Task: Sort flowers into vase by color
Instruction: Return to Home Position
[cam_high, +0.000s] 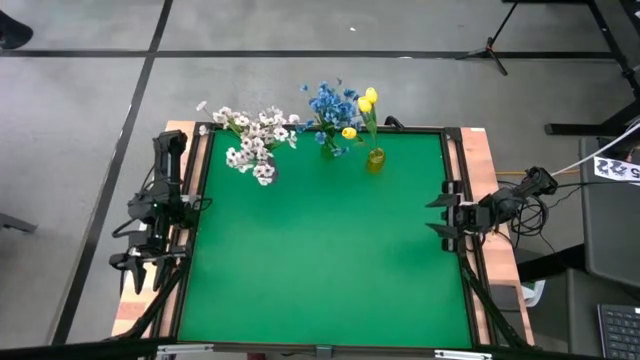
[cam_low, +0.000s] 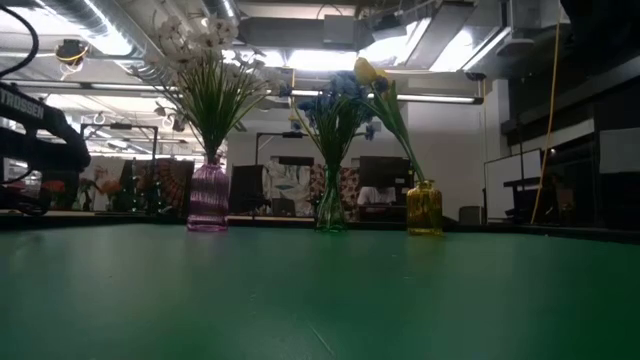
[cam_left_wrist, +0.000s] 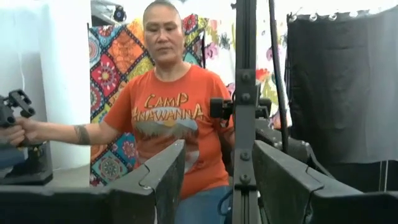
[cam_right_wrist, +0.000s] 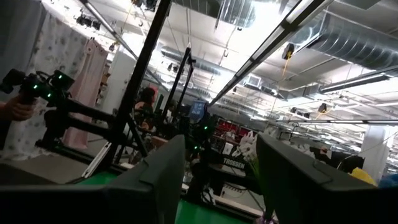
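3 vases (cam_low: 424, 208) hold flowers (cam_low: 335, 110); shirt (cam_left_wrist: 168, 118) "CAMP ANAWANNA"; label (cam_right_wrist: 235, 163) seemingly "TROSSEN".

Looking straight down, you can't see the purple vase (cam_low: 208, 200) at the table's (cam_high: 320, 260) far edge: the white flowers (cam_high: 255, 145) cover it. The green vase (cam_high: 328, 150) barely shows under the blue flowers (cam_high: 325, 105). Level with the table, your left arm (cam_low: 45, 145) is cut by the picture's edge, and the white blossoms blur into the ceiling lights (cam_low: 110, 45).
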